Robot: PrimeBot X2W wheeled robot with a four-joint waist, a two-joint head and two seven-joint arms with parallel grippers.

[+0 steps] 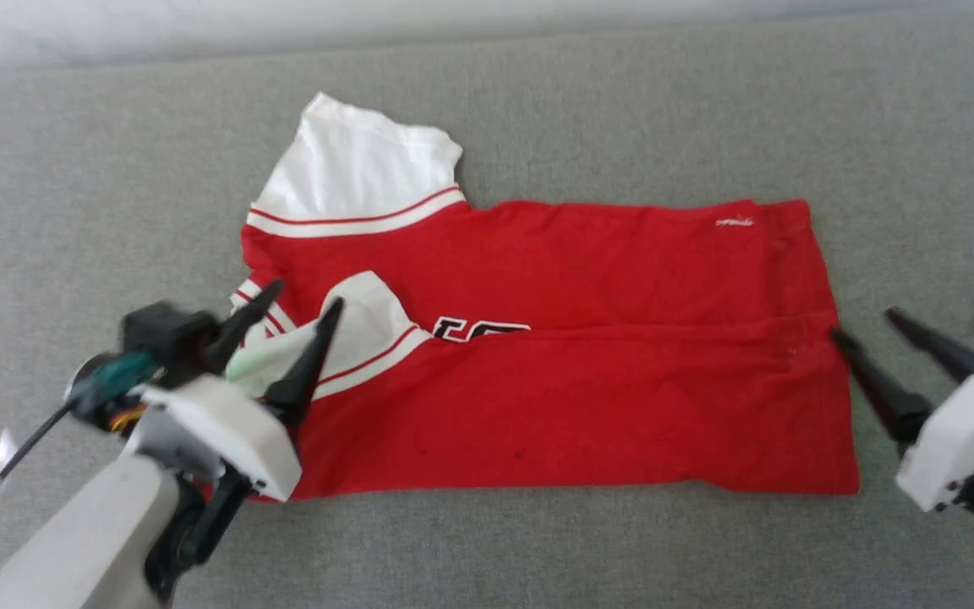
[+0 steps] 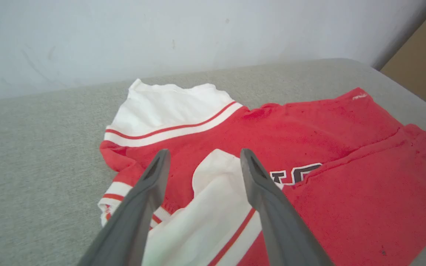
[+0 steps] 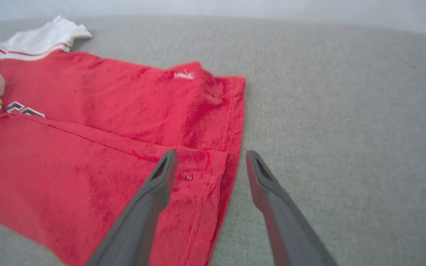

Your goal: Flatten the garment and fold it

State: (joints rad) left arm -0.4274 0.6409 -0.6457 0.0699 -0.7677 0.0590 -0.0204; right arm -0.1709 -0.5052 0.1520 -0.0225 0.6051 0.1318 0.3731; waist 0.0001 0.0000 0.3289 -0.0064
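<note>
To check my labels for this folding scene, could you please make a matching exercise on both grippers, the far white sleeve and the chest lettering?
1 left gripper
2 right gripper
3 far white sleeve
4 chest lettering

A half hidden by a red fold
B open, at the near white sleeve
C open, at the hem of the T-shirt
D flat on the grey surface

Pairs: 1-B, 2-C, 3-D, 4-A

Plain indoor room: grey upholstered surface (image 1: 538,550), pale wall (image 2: 198,33).

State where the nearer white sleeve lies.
The sleeve lies at the garment's left end in the head view, by the open left gripper, left of the lettering.
</note>
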